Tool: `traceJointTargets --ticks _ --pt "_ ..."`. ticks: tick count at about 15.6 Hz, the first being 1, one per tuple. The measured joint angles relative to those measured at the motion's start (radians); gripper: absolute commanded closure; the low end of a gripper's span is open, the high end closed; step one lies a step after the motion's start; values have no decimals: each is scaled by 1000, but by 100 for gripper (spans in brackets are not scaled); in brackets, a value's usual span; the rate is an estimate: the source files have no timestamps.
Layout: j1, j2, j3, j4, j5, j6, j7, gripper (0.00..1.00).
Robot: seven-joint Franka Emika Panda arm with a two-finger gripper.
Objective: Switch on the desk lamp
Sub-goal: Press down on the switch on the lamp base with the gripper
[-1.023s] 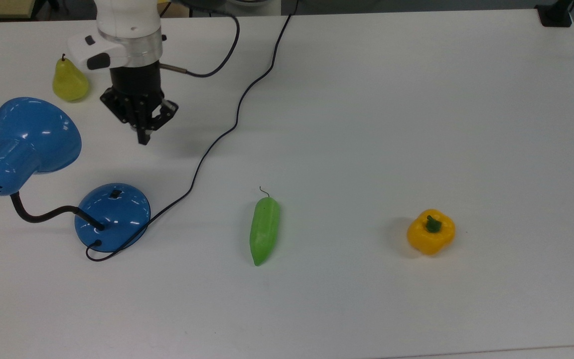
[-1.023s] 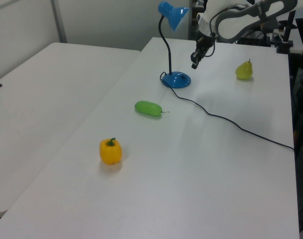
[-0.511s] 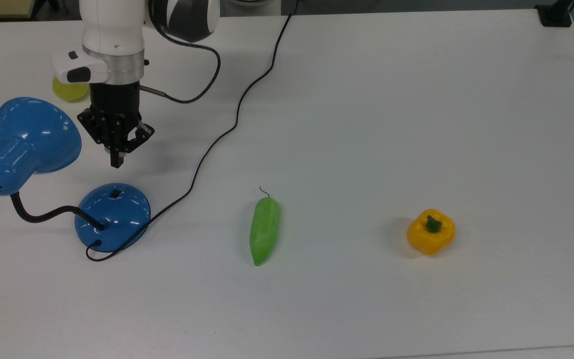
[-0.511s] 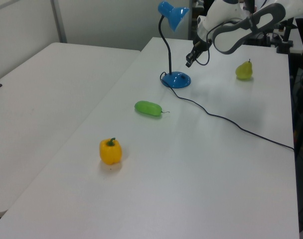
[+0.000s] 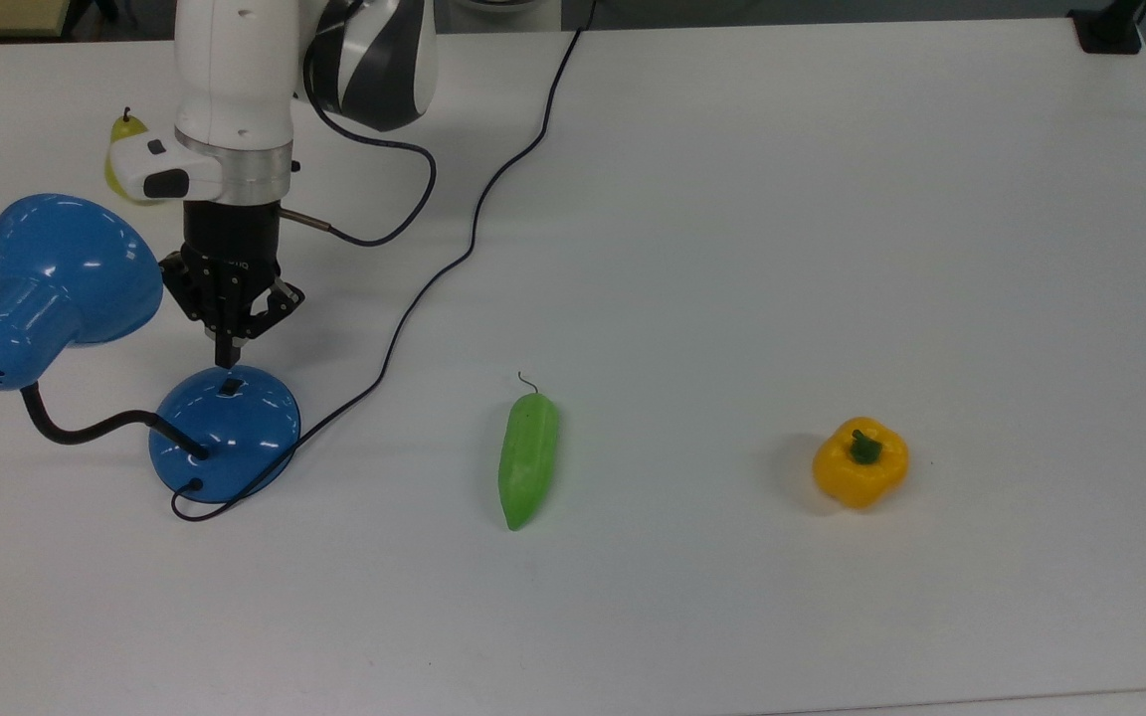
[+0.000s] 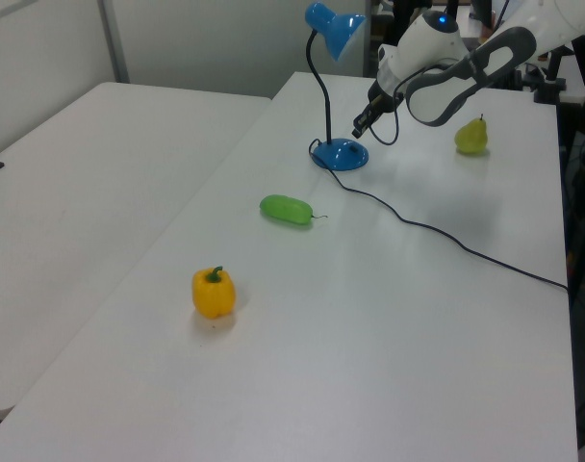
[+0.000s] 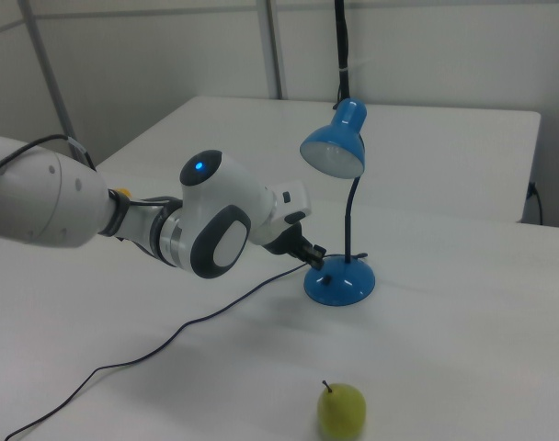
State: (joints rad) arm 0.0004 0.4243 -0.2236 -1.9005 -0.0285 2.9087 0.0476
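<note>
Now the end effector point(image 5: 228, 360) hangs just above the far rim of the desk lamp's point(image 5: 225, 430) round base, fingers pinched together to one narrow tip, holding nothing. The small black switch point(image 5: 230, 386) sits on the dome directly beyond that tip, toward the top view's bottom; tip and switch look just apart, contact can't be confirmed. In the right view the end effector point(image 7: 315, 257) comes at the base point(image 7: 340, 281) from the right view's left, angled down. In the left view it point(image 6: 358, 129) is just above and to the left view's right of the base point(image 6: 341, 154).

The lamp stands at the top view's left end of the counter point(image 5: 732, 249). Its gooseneck point(image 5: 86, 430) runs off the base toward the top view's left, up to the bell shade point(image 5: 61, 273), so the long axis clears the approach path. The cord point(image 5: 454, 249) leaves the base to the top view's right and up.

Likely next: a short push down and slightly forward onto the switch. Shade looks unlit, so the lamp reads as off.

Faint light lettering on the black end effector body, not legible. No other labels.

Elsewhere: pear point(image 5: 121, 149), green cucumber-like vegetable point(image 5: 528, 459), yellow pepper point(image 5: 859, 462), all well apart from the base.
</note>
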Motion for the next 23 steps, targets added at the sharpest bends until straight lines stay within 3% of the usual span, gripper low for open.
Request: traceJointTargets --ticks 23 --pt "-12 91 -1 53 0 54 1 100"
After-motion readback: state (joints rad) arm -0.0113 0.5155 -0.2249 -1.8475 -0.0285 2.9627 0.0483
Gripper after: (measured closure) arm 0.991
